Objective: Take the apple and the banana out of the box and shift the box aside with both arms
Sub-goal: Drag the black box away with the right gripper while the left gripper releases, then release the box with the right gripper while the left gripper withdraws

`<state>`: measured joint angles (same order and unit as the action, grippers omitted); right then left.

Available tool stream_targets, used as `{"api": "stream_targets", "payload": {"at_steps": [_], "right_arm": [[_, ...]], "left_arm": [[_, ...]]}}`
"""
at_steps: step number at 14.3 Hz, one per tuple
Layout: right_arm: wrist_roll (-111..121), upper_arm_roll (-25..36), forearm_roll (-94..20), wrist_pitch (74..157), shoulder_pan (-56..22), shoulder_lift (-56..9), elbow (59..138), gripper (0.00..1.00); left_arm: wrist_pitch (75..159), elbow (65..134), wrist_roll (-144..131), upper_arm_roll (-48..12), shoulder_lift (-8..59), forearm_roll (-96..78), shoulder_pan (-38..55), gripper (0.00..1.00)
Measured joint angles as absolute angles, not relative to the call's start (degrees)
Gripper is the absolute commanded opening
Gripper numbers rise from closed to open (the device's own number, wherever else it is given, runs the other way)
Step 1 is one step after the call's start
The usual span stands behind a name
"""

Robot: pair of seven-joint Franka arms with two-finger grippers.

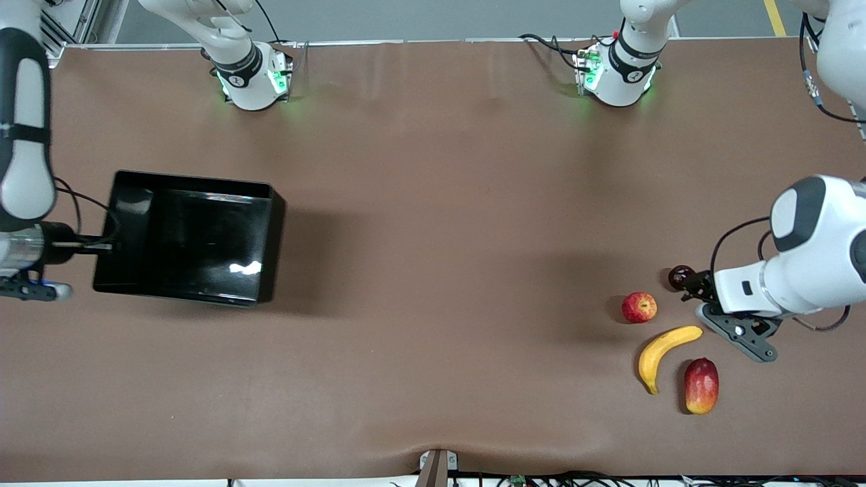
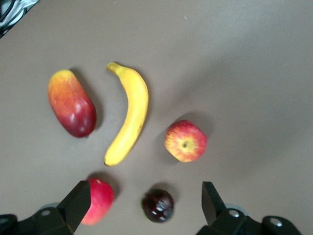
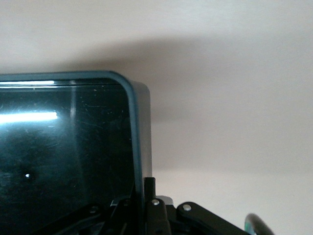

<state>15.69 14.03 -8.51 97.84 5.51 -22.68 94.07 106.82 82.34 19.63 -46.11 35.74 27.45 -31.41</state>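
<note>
black bin (image 1: pixel 189 237): wall pinched by closed right gripper (image 1: pixel 108 245). left gripper (image 2: pixel 146 203), wide open, empty, over plum (image 2: pixel 158 205); banana (image 2: pixel 128 115) at its 11 o'clock.

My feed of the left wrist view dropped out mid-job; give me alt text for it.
The open left gripper hovers over five fruits on the brown table, its black fingers either side of a dark plum. Past the plum lie a banana, an apple and a mango, with another red fruit partly hidden by one finger.
</note>
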Motion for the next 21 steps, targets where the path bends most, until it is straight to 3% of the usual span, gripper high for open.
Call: {"api": "stream_targets", "payload": {"at_steps": [5, 8, 9, 11, 15, 17, 21], "right_arm": [[27.5, 13.9, -8.5, 117.7, 14.6, -22.8, 111.7, 0.00], [28.4, 13.7, -10.2, 126.7, 15.2, -22.2, 119.9, 0.00], [28.4, 13.4, -10.9, 127.7, 15.2, -21.6, 120.9, 0.06], [28.4, 12.6, -11.7, 127.8, 14.9, -21.3, 121.5, 1.00], [28.5, 12.2, -12.3, 122.0, 14.5, -21.1, 118.1, 1.00], [28.6, 12.0, -12.4, 114.7, 14.1, -21.0, 111.4, 1.00], [28.6, 11.6, -12.8, 110.3, 9.4, -22.0, 97.2, 1.00]], "left_arm": [[101.3, 82.3, 2.7, -47.1, 31.8, 24.1, -30.8, 1.00], [98.1, 82.2, -2.9, -47.2, 28.2, 23.0, -31.0, 1.00], [97.2, 82.1, -4.0, -47.2, 26.6, 23.0, -31.5, 1.00], [96.1, 82.1, -4.4, -47.2, 23.7, 22.3, -32.9, 1.00], [95.0, 81.1, -4.4, -47.2, 19.8, 18.7, -35.3, 1.00], [94.5, 80.8, -4.8, -47.2, 18.2, 18.1, -35.4, 1.00], [93.9, 80.8, -5.3, -44.0, 14.5, 14.2, -33.6, 1.00]]}}
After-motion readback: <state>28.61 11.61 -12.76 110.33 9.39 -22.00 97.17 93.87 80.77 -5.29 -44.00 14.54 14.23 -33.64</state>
